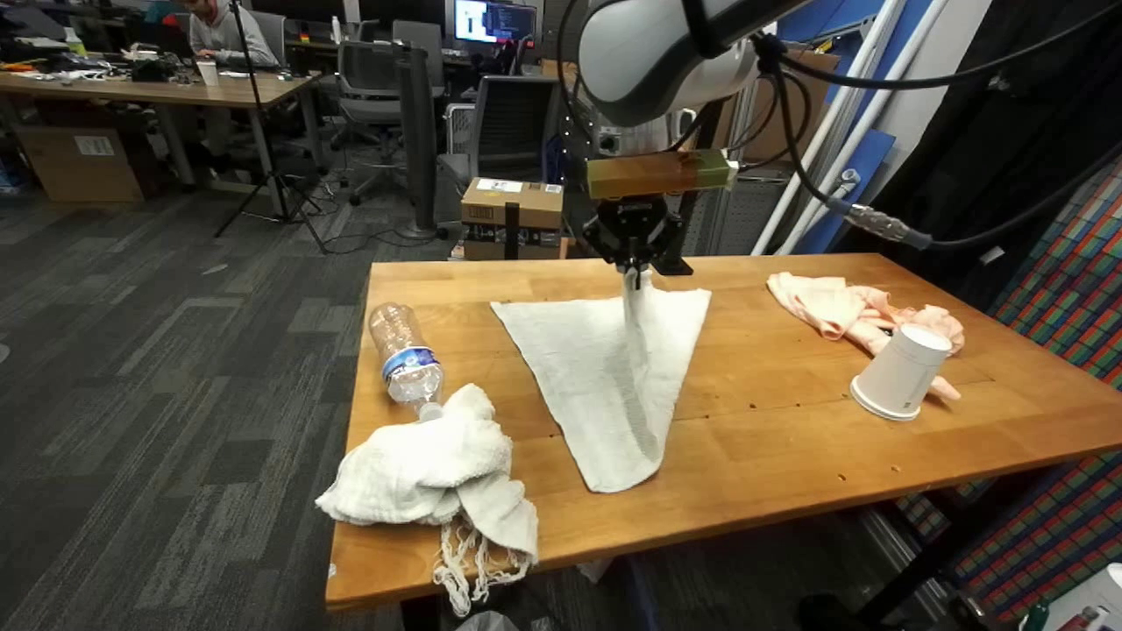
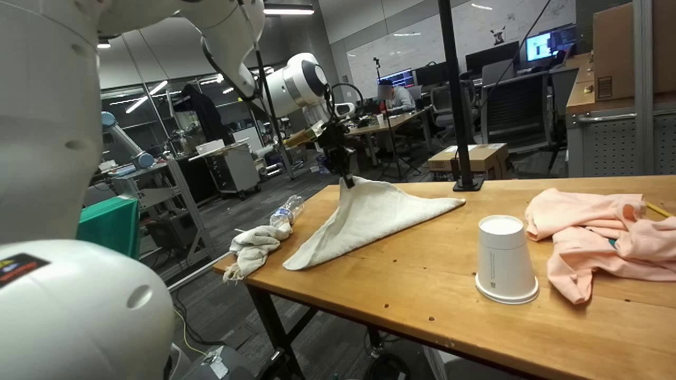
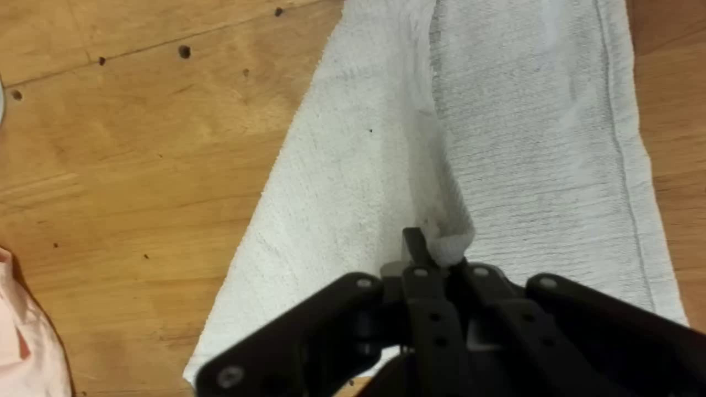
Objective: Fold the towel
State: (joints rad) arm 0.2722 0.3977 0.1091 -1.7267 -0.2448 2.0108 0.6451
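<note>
In an exterior view the camera looks down toward the black two-fingered gripper (image 1: pixel 633 265); in an exterior view, more level, past the bulky white robot arm (image 2: pixel 47 132). Both share the brown wooden table (image 1: pixel 763 438) around the gripper; the wrist view (nearest by far) faces down past it.

The towel (image 3: pixel 540 165) is finely ribbed matt cloth, the fingers (image 3: pixel 416 248) look matt, the counter (image 1: pixel 763 456) is smooth wood with a faint sheen, the bottle (image 1: pixel 407 350) clear glossy plastic, the cup (image 2: pixel 505 258) smooth and papery, the fringed cloth (image 1: pixel 425 473) rough, the pink cloth (image 2: pixel 591 248) smoother and matt.
</note>
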